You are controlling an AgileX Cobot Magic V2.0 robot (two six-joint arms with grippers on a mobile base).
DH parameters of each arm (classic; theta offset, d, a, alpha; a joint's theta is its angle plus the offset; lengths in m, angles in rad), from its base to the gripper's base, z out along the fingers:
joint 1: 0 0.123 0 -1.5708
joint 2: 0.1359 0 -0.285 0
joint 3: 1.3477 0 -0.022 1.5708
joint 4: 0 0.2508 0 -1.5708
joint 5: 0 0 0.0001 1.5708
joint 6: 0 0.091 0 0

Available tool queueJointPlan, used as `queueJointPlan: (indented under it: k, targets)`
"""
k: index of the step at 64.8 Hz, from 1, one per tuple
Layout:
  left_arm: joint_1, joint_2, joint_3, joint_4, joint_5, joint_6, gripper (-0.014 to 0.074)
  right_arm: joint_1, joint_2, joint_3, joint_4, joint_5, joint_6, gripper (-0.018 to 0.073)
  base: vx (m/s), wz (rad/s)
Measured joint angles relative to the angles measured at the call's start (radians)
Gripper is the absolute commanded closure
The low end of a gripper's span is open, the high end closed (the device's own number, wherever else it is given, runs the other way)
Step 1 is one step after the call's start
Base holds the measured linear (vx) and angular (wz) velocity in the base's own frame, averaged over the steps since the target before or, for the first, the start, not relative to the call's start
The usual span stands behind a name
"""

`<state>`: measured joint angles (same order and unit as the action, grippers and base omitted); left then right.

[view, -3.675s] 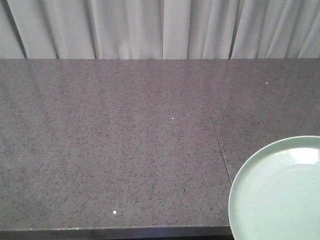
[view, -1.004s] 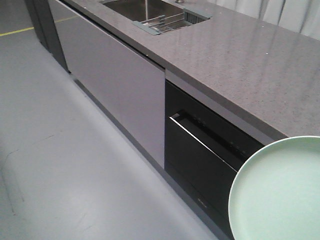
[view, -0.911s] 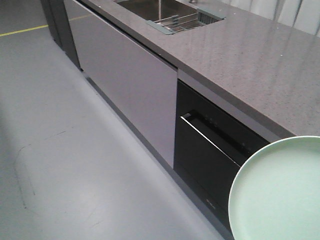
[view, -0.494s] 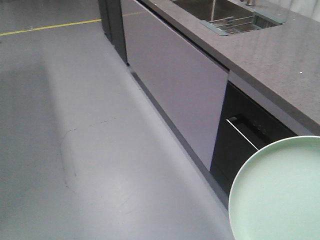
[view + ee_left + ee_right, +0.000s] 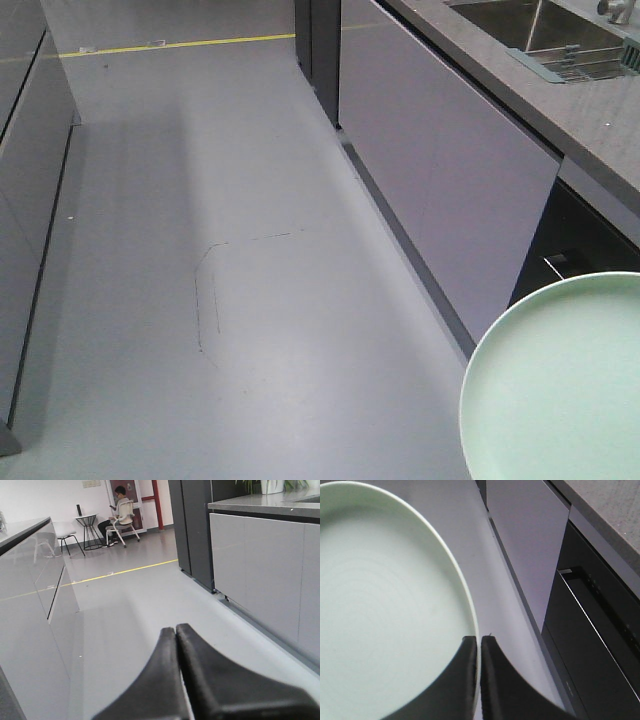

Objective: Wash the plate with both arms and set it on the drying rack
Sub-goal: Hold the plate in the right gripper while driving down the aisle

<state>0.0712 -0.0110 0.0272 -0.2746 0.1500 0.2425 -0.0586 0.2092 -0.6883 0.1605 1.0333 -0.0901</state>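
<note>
The pale mint-green plate point(image 5: 560, 385) fills the lower right corner of the front view and the left of the right wrist view point(image 5: 380, 605). My right gripper point(image 5: 479, 639) is shut on the plate's rim, one black finger on each face, holding it above the grey floor. My left gripper point(image 5: 175, 628) is shut with nothing between its fingers, held over the floor. The drying rack point(image 5: 585, 65) shows at the top right of the front view as steel wires with a grey-green end bar, set in the sink point(image 5: 520, 25).
A long counter point(image 5: 560, 110) with grey cabinet fronts point(image 5: 440, 170) and a black oven point(image 5: 595, 645) runs along the right. A second grey cabinet row point(image 5: 30, 630) lines the left. A yellow line point(image 5: 180, 45) crosses the floor. A seated person point(image 5: 120, 510) is far off.
The front view has swung left, from the countertop to the floor aisle, and the sink and rack have slid to the top right. The plate stays in the same corner.
</note>
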Motion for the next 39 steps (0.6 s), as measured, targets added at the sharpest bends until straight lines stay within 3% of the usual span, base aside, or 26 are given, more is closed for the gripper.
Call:
queueJointPlan:
  k: [39]
  targets:
    - [0.000,0.000,0.000,0.000,0.000,0.000,0.0603,0.000,0.000,0.000,0.000,0.000,0.000,0.0561,0.05,0.18]
